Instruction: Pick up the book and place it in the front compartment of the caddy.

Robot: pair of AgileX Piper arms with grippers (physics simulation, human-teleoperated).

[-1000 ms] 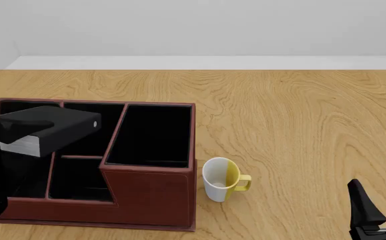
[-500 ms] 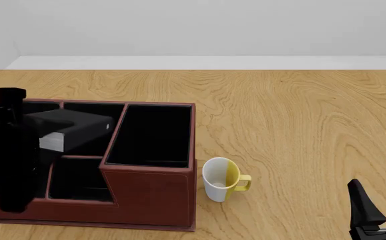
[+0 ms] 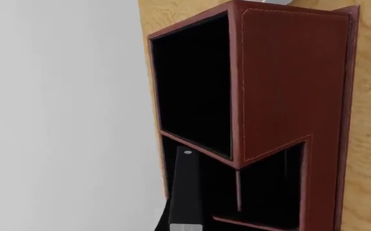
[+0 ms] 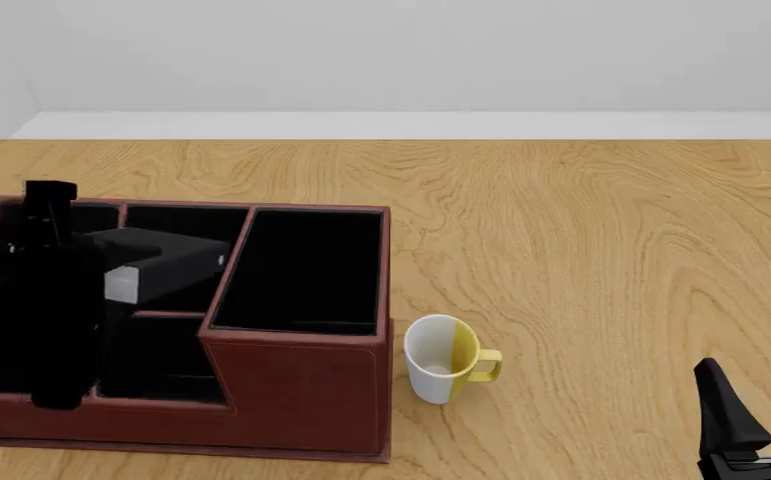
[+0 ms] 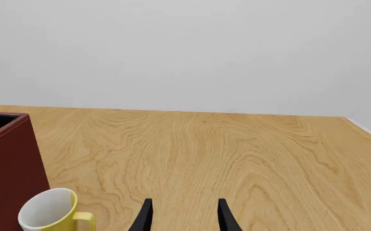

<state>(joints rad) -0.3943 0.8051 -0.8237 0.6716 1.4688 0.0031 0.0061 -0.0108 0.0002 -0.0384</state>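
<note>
Since a moment ago: the left arm has carried the book further right and down, so more of it now sits below the caddy's rim; the right arm has not stirred.
Book point(image 4: 158, 262): black cover, pale page edge turned toward the near left, lying tilted across the low left part of the caddy, over the divider between the far middle section and the near one. In the left wrist view the book point(image 3: 185, 190) shows as a thin dark slab with a grey end, running into the low sections.
Caddy point(image 4: 308, 385): reddish-brown, black inside, at the near left of the surface point(image 4: 599, 230); its tall section is on the right, the lower sections on the left. The left wrist view shows the same caddy point(image 3: 288, 82) seen along its tall near wall.
Left hand point(image 4: 58, 275): a black mass over the caddy's left side, at the book's pale end; the fingers are lost against the dark, so I cannot tell whether it grips the book or has let go.
Right hand point(image 4: 756, 405): low at the near right corner, well apart from everything, its two black fingers spread with bare wood between them. In its own wrist view the right hand point(image 5: 184, 214) holds nothing.
Mug point(image 4: 444, 358): white and yellow, upright, just beside the caddy's near right corner, handle to the right.
</note>
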